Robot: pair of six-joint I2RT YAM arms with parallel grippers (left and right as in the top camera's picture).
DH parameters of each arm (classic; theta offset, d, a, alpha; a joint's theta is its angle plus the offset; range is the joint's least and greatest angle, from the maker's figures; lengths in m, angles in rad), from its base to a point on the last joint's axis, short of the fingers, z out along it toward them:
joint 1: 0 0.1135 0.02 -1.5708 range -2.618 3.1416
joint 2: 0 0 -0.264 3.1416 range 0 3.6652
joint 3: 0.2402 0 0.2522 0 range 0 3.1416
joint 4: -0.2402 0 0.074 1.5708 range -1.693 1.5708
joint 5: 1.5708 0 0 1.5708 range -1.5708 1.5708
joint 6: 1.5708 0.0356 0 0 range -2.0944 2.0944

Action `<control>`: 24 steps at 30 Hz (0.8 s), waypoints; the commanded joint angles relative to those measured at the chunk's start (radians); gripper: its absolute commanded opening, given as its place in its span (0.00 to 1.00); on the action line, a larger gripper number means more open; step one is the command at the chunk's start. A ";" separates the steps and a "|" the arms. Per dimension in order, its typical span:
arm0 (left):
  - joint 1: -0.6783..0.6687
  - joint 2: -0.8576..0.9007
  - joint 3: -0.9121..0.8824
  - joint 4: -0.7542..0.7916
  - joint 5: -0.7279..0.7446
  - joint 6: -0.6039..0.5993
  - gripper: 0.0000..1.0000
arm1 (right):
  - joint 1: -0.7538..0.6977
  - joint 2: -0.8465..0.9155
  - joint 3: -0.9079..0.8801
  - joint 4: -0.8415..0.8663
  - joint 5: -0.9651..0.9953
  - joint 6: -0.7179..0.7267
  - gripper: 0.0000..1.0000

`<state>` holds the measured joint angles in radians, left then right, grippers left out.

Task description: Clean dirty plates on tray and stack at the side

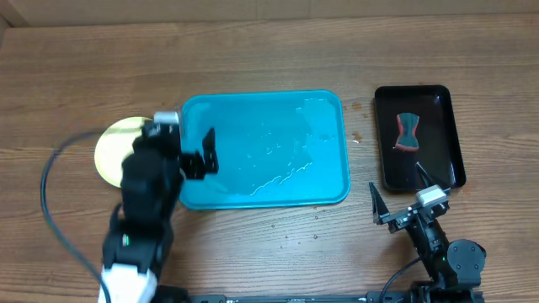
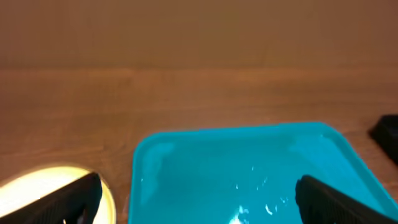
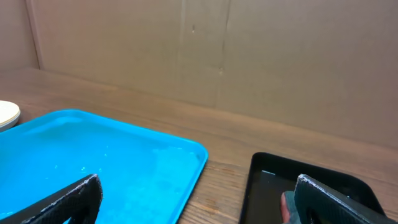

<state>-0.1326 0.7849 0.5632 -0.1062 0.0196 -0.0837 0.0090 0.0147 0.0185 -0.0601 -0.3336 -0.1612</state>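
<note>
The turquoise tray (image 1: 269, 126) lies mid-table and holds no plates, only wet streaks. It also shows in the left wrist view (image 2: 236, 162) and the right wrist view (image 3: 93, 149). A lime-green-rimmed plate (image 1: 111, 145) lies on the table left of the tray, partly hidden by my left arm. Whether other plates lie under it I cannot tell. It shows in the left wrist view (image 2: 37, 186) and its edge in the right wrist view (image 3: 7, 114). My left gripper (image 1: 181, 145) (image 2: 199, 205) is open and empty, spanning the tray's left edge. My right gripper (image 1: 397, 192) (image 3: 199, 208) is open and empty near the front edge.
A black tray (image 1: 446, 126) (image 3: 267, 180) stands right of the turquoise tray and holds a red-and-grey sponge (image 1: 407, 132) (image 3: 287, 205). A black cable (image 1: 50, 185) loops on the table at the left. A brown cardboard wall (image 3: 249, 62) stands behind the table.
</note>
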 commanded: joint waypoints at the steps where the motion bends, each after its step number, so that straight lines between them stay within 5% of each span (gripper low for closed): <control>1: 0.028 -0.170 -0.166 0.082 0.060 0.156 1.00 | 0.007 -0.012 -0.011 0.006 -0.001 -0.003 1.00; 12: 0.093 -0.639 -0.493 0.108 0.059 0.219 1.00 | 0.007 -0.012 -0.011 0.006 -0.001 -0.004 1.00; 24: 0.095 -0.782 -0.559 0.033 0.048 0.263 1.00 | 0.007 -0.012 -0.011 0.006 -0.001 -0.004 1.00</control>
<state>-0.0437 0.0166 0.0116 -0.0750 0.0677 0.1501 0.0090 0.0147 0.0185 -0.0605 -0.3336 -0.1616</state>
